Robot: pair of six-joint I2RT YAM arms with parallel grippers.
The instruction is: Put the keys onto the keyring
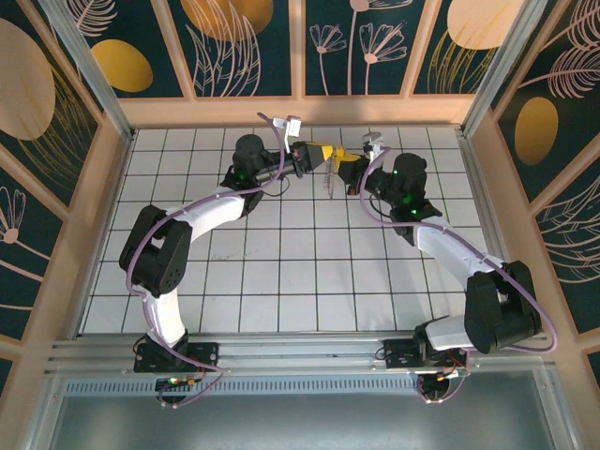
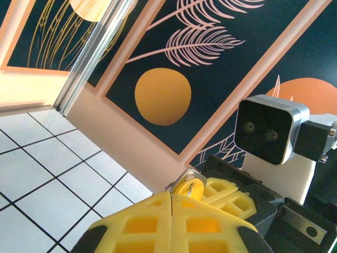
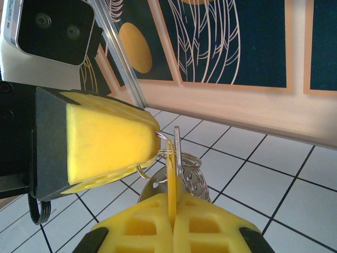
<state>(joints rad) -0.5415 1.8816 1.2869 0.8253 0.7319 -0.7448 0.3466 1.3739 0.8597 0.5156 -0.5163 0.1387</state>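
Note:
Both grippers meet above the far middle of the table. My left gripper (image 1: 314, 153) (image 2: 171, 193) is shut on the keyring (image 3: 140, 173), a thin wire loop sticking out of its yellow fingers (image 3: 105, 142). My right gripper (image 1: 347, 171) (image 3: 172, 212) is shut on a yellow-headed key (image 3: 171, 187) (image 2: 189, 187), seen edge-on, with a silver key (image 3: 177, 148) against it. The ring's wire crosses the yellow head at its hole. More wire rings and a round silver tag (image 3: 196, 182) hang behind, and they dangle between the grippers (image 1: 330, 184).
White tiled floor (image 1: 309, 272) lies below the arms. Wooden, patterned walls (image 1: 300, 108) close the far side and both flanks, and the grippers hang close to the far wall. The right wrist's camera housing (image 2: 266, 129) sits just beyond my left fingers.

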